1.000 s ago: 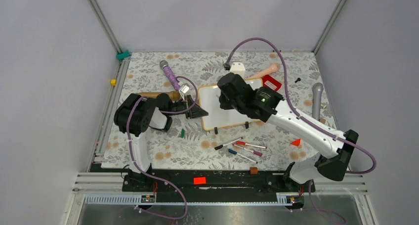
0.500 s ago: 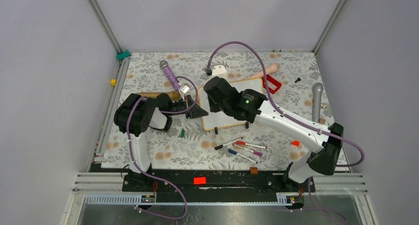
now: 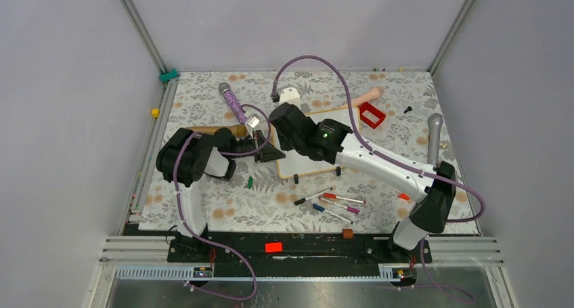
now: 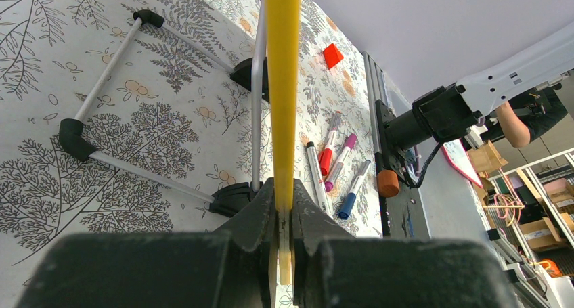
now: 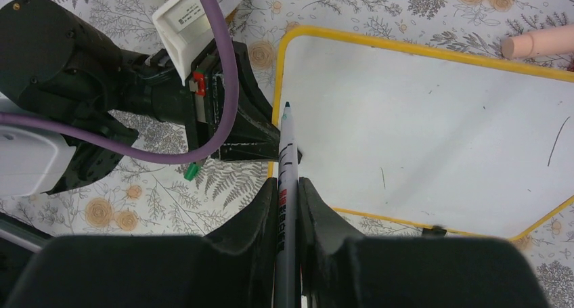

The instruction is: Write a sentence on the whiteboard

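The whiteboard (image 3: 298, 162) lies on the floral mat, white with a yellowish frame (image 5: 352, 41) and small black feet. My left gripper (image 3: 276, 152) is shut on its left edge, and the left wrist view shows the frame (image 4: 282, 84) pinched edge-on between my jaws (image 4: 284, 194). My right gripper (image 3: 283, 126) hovers over the board's left end, shut on a white marker (image 5: 287, 160). The marker's dark tip sits at the left frame, beside the left fingers (image 5: 250, 135). No sentence shows: the board surface (image 5: 420, 118) carries only faint stray strokes.
Several loose markers (image 3: 333, 203) lie just in front of the board, with a green cap (image 3: 250, 182) near the left arm. Around the mat are a red piece (image 3: 371, 115), a grey microphone (image 3: 434, 135), a purple microphone (image 3: 233, 105) and a pink cylinder (image 3: 369, 95).
My right arm has swung left across the board, carrying the marker from the middle to the left end. The left arm has held still.
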Robot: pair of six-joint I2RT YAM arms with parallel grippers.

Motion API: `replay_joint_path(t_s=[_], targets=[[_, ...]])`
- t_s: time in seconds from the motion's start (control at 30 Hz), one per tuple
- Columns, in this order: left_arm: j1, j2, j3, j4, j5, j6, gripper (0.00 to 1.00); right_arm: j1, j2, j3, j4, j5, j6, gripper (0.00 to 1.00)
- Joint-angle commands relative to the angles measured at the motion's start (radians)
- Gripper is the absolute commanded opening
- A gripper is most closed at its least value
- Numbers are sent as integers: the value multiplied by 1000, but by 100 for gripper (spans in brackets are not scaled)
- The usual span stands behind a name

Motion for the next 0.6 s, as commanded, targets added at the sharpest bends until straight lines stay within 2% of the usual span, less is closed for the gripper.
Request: replay_joint_path(t_s=[0.0,0.57], targets=[[-11,-32,-6,72,25,-7,0,-17,24,62,26,-8,2,0],[-15,-35,-10,72,25,-1,0,-66,85,98,26,-39,14,0]])
